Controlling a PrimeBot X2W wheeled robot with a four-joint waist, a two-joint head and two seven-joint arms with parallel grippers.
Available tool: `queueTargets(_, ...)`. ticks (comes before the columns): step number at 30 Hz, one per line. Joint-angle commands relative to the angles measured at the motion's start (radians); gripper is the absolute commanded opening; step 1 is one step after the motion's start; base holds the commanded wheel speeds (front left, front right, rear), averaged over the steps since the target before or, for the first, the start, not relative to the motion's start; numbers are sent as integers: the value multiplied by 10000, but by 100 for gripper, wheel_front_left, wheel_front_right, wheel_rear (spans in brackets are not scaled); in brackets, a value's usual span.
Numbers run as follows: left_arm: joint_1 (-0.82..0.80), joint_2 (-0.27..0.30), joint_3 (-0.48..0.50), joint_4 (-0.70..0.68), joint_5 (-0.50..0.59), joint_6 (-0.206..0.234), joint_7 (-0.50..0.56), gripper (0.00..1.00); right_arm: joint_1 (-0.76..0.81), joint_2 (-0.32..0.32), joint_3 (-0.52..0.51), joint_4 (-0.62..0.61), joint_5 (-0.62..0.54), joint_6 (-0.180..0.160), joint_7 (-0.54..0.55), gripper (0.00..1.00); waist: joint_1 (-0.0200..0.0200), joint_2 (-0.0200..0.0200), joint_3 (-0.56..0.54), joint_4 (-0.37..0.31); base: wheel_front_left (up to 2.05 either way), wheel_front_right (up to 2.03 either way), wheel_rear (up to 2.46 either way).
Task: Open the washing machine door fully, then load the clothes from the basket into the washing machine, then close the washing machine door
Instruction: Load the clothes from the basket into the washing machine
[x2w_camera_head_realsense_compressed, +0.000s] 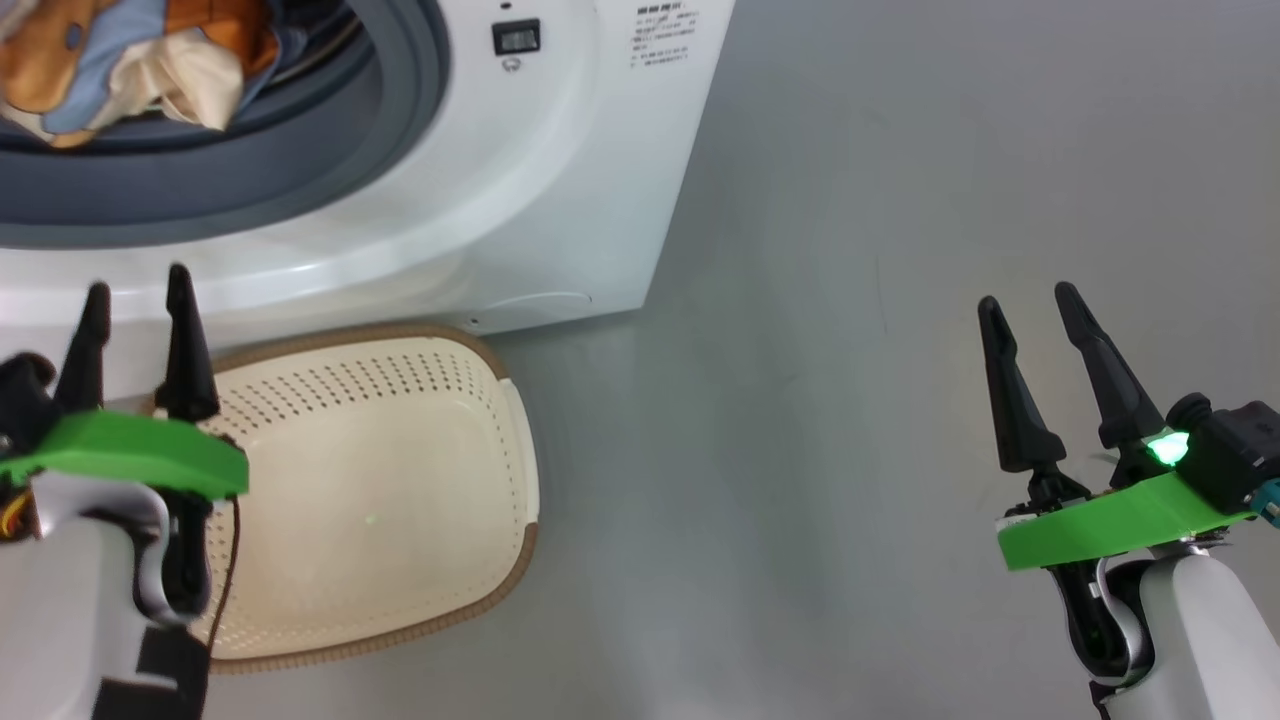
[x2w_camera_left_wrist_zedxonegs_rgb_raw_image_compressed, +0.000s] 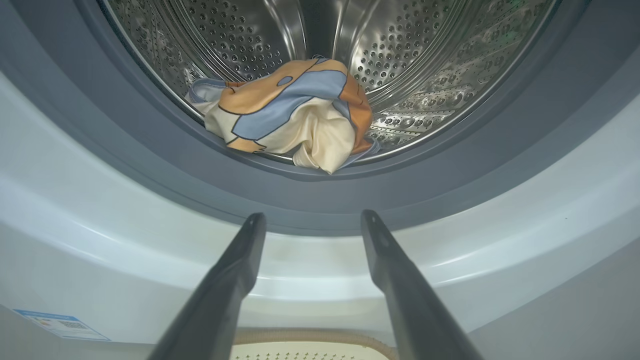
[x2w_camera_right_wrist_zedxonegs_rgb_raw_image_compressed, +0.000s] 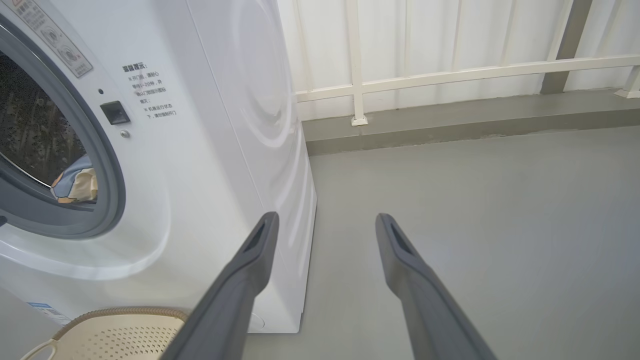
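Against grey rubber gasket (x2w_camera_left_wrist_zedxonegs_rgb_raw_image_compressed: 320, 200), soft blue-orange-cream printed clothes (x2w_camera_left_wrist_zedxonegs_rgb_raw_image_compressed: 295, 107): probably light, limp. Pinch bunched cream fold. Spread, empty: left fingers (x2w_camera_head_realsense_compressed: 187, 350), right fingers (x2w_camera_head_realsense_compressed: 1012, 400).

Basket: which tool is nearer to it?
Left. The left tool is at the basket's left edge; the right tool is well off to its right, above the floor.

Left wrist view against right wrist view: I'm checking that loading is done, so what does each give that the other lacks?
Left wrist view: the left claw, open, facing the lit steel drum head-on. Right wrist view: the right claw, open, the machine's side panel, the latch socket, a white railing and grey floor. Shared: the clothes lying at the grey gasket, and the brown rim of the basket.
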Motion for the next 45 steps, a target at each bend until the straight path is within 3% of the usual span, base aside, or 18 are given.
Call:
queueTargets(1, 175, 290, 315, -266, 143, -15, -53, 100, 229, -134, 105, -211, 3, 16, -48, 100, 0, 0, -292, 135, 0, 0, 0)
queueTargets(26, 4033, -398, 722, -2201, 912, -15, -53, 100, 2077, -468, -435, -105, 91, 16, -48, 100, 0, 0, -2529, 539, 0, 0, 0)
queueTargets(45, 5296, -713, 915, -3023, 1101, -15, -53, 100, 2950, -527, -809, -157, 80, 16, -48, 100, 0, 0, -3135, 723, 0, 0, 0)
